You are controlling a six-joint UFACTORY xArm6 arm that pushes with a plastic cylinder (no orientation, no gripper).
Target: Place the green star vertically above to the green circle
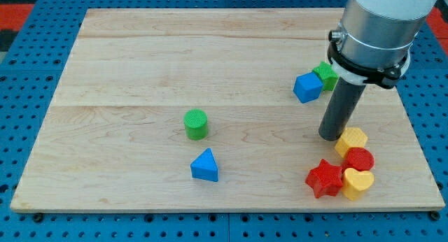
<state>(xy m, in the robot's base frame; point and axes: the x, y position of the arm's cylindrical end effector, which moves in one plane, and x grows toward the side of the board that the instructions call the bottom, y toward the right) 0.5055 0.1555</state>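
Note:
The green star (325, 75) lies at the view's right, upper part of the board, partly hidden behind the arm and touching a blue cube (307, 87) on its left. The green circle (196, 124), a short cylinder, stands near the board's middle. My tip (330, 136) rests on the board below the green star and the blue cube, far to the right of the green circle, just left of a yellow hexagon block.
A blue triangle (205, 166) lies below the green circle. At the lower right sit a yellow hexagon (351, 140), a red circle (360, 159), a red star (325, 178) and a yellow heart (358, 184). The wooden board (140, 60) lies on a blue pegboard.

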